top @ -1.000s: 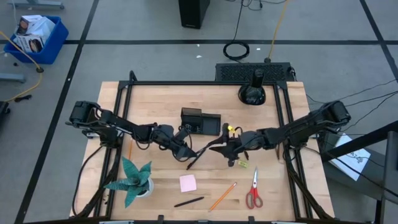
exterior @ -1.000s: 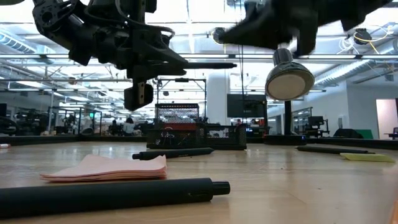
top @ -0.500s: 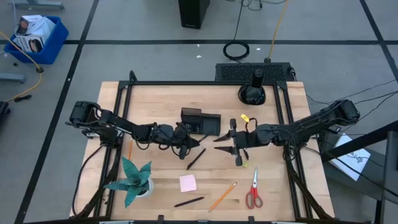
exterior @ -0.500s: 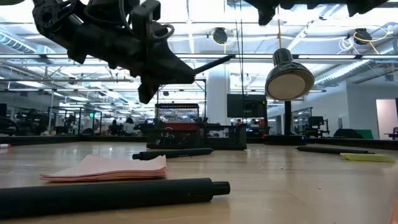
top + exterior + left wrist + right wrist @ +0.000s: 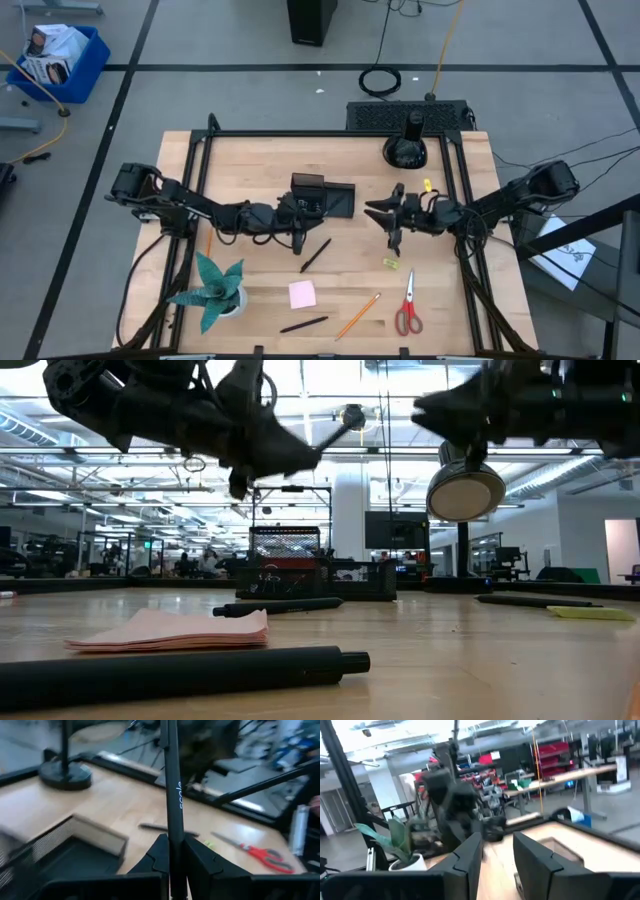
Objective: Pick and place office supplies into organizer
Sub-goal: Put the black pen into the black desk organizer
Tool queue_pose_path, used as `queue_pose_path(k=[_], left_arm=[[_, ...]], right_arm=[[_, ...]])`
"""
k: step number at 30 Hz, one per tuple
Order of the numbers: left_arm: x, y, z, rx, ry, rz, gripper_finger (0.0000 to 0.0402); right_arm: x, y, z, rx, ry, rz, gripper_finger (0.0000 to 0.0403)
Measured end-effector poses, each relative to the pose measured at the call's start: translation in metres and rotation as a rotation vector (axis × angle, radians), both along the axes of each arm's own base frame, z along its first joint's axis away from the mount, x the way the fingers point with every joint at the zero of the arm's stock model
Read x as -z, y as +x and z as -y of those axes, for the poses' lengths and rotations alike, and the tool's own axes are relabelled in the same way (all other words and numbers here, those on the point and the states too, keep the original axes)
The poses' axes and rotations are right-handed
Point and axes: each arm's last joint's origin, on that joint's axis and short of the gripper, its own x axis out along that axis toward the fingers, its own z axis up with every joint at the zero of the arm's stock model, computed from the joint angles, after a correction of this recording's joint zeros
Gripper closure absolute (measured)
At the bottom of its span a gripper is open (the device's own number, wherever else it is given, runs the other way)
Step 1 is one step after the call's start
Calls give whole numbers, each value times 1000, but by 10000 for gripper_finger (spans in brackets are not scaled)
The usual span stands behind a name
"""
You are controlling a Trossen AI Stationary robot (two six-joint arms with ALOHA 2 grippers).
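Left wrist view shows the left claw (image 5: 172, 857) clenched on a black pen (image 5: 172, 790), which stands up between the fingers with the organizer (image 5: 65, 850) just below and beside it. From above, that claw (image 5: 297, 226) hangs at the organizer's (image 5: 322, 196) near edge, so the step in hand looks like dropping the pen into a compartment. To do it well, the pen's free end should be brought squarely between the right claw's fingers, and gripped there before the left fingers part; letting go too early risks it falling back onto the surface (image 5: 260, 160).

The right claw (image 5: 392, 212) waits in the air to the right of the organizer; its fingers (image 5: 470, 857) stand slightly apart with nothing between them.

The high view gives the layout the wrist cameras miss: another pen (image 5: 315, 255), a third pen (image 5: 303, 324), the sticky-note pad (image 5: 302, 293), a pencil (image 5: 357, 315), scissors (image 5: 407, 305) and a small yellow piece (image 5: 389, 263) all lie outside the organizer. The low view shows the pad (image 5: 170, 630) and a pen (image 5: 180, 672) resting flat.
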Motion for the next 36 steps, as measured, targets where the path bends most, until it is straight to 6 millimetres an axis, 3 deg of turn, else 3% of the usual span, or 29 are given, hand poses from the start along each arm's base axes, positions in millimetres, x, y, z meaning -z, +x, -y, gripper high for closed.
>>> queue_pose_path(k=[7,13,19,27,36], left_arm=[[-3,0,2,20,-39,35,384],[-4,0,2,17,-63,41,370],[-5,0,2,16,-77,57,381],[-6,1,2,16,-81,68,372],[-6,1,2,17,-83,68,377]], right_arm=[[-2,5,9,-37,93,25,281],[-4,22,10,-94,105,15,229],[3,35,15,-76,147,-15,184],[-11,55,14,-98,121,29,179],[-14,59,25,-106,141,36,181]])
